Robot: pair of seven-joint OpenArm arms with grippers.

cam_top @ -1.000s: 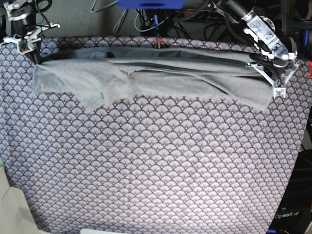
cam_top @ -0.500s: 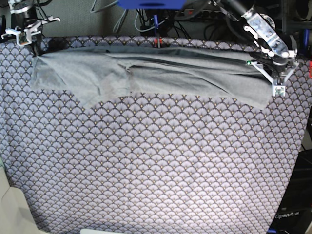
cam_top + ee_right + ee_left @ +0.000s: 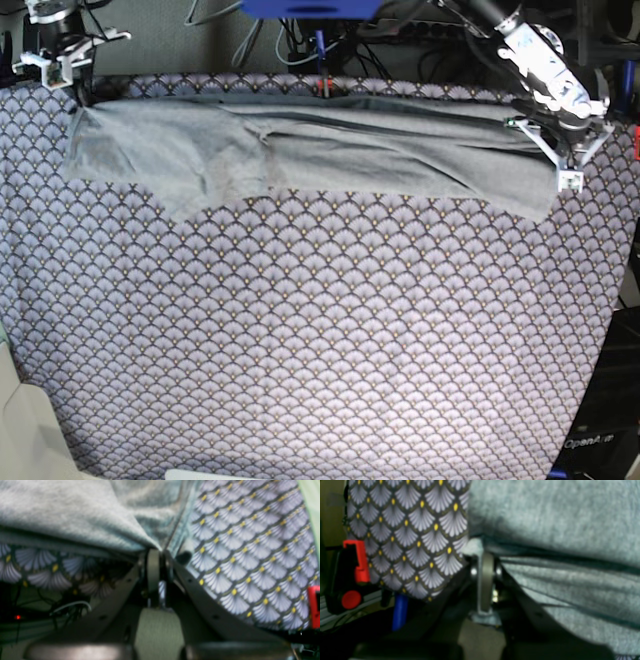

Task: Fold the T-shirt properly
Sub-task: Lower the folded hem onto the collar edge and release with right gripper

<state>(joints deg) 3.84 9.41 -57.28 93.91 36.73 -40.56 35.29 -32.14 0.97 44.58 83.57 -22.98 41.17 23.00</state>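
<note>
A purple fan-patterned tablecloth (image 3: 320, 340) with small yellow dots covers the whole table and hangs over its edges. Behind the far edge stands a grey wall (image 3: 160, 45), with a blue frame piece (image 3: 308, 8) and a tangle of dark cables (image 3: 420, 45) beside it. Even, soft light falls across the cloth, brightest toward the near middle.

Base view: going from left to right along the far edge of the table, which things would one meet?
Right gripper → T-shirt → left gripper. All are over the purple fan-patterned tablecloth.
</note>
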